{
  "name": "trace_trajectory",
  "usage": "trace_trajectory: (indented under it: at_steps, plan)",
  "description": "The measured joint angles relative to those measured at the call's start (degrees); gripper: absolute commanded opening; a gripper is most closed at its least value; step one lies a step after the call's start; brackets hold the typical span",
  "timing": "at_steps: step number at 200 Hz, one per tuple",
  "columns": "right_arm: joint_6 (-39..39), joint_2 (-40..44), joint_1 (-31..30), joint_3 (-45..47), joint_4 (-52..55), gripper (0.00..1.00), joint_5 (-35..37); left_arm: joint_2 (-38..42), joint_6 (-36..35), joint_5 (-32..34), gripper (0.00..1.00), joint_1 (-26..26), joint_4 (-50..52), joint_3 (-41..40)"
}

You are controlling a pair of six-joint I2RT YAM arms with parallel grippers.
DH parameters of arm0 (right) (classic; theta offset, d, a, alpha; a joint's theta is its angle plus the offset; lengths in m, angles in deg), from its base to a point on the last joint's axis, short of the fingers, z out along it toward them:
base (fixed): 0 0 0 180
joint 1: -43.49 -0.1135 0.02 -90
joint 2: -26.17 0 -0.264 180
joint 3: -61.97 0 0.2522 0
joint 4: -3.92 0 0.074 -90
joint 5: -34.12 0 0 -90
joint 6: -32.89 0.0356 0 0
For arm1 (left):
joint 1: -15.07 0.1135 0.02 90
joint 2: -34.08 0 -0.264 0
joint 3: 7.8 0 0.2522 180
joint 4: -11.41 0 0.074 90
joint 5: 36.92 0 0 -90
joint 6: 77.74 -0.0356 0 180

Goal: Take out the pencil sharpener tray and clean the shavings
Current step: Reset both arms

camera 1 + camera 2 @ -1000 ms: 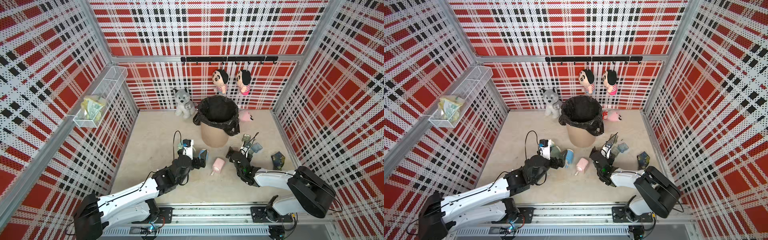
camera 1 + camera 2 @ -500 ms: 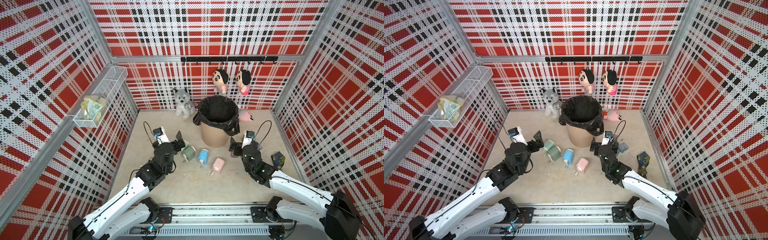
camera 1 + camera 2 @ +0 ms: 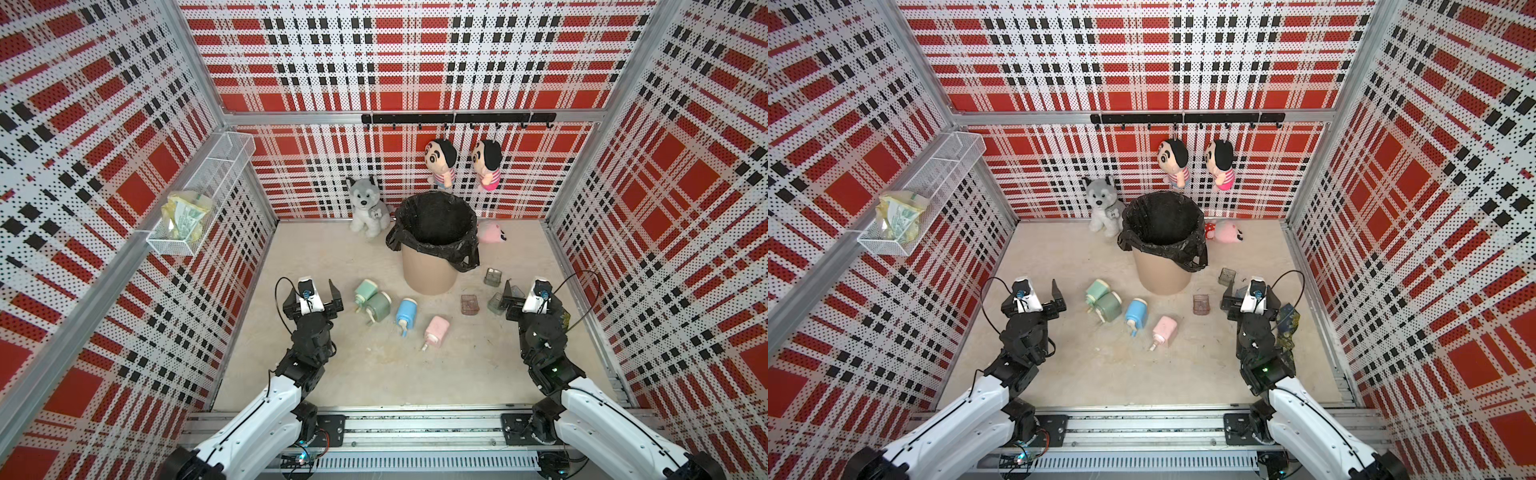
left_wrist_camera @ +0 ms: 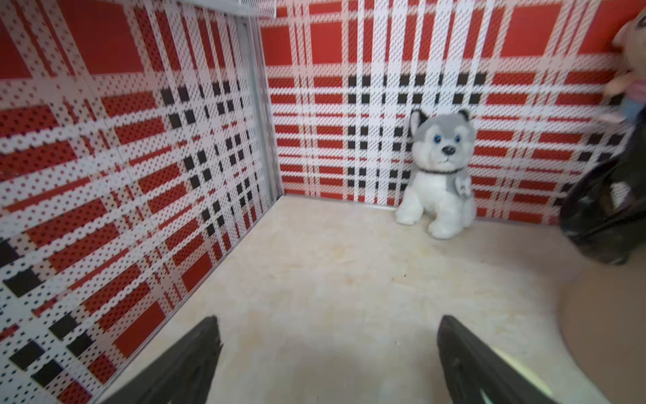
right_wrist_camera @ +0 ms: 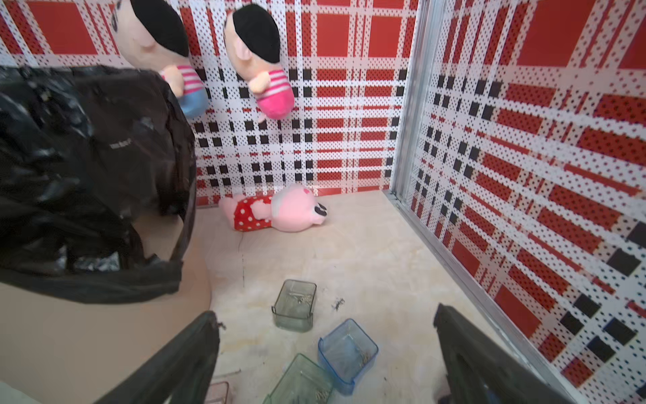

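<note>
Pencil sharpener trays (image 5: 295, 309), 4 of them, lie pulled out on the floor (image 3: 374, 365) just right of the lined bin (image 3: 426, 274), probably kept close for tipping; stray shavings (image 5: 337, 303) lie beside them. The 4 sharpeners (image 3: 405, 311) lie left, near centre. Left gripper (image 4: 327, 321) and right gripper (image 5: 323, 311) both gape wide and empty, seemingly between steps.

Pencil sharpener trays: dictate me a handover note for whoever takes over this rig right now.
Left end effector: open, empty, near the two green plastic sharpeners.
Right end effector: open, empty, by the four clear tinted plastic trays.
The blue plastic sharpener and pink plastic sharpener lie on their sides nearby.
Done: all four trays are out, beside the tan bin with black liner.
Left: bits show in some trays; probably tip each into the bin.
</note>
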Motion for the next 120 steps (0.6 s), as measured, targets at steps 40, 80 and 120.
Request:
trace_trajectory:
  at_steps: [40, 80, 120]
  plan:
    - [-4.8, -7.0, 0.6, 7.2, -16.7, 1.0, 0.5, -17.6, 0.0, -6.1, 0.98, 9.6, -26.0, -9.5]
    - [-6.2, -23.8, 4.0, 9.6, -35.8, 1.0, -0.7, -36.0, -0.1, -9.2, 0.98, 11.7, -49.6, -10.8]
    - [-8.5, -44.5, 8.4, 9.6, -54.2, 1.0, -3.7, -44.5, 0.0, -16.3, 0.98, 14.9, -55.5, -10.1]
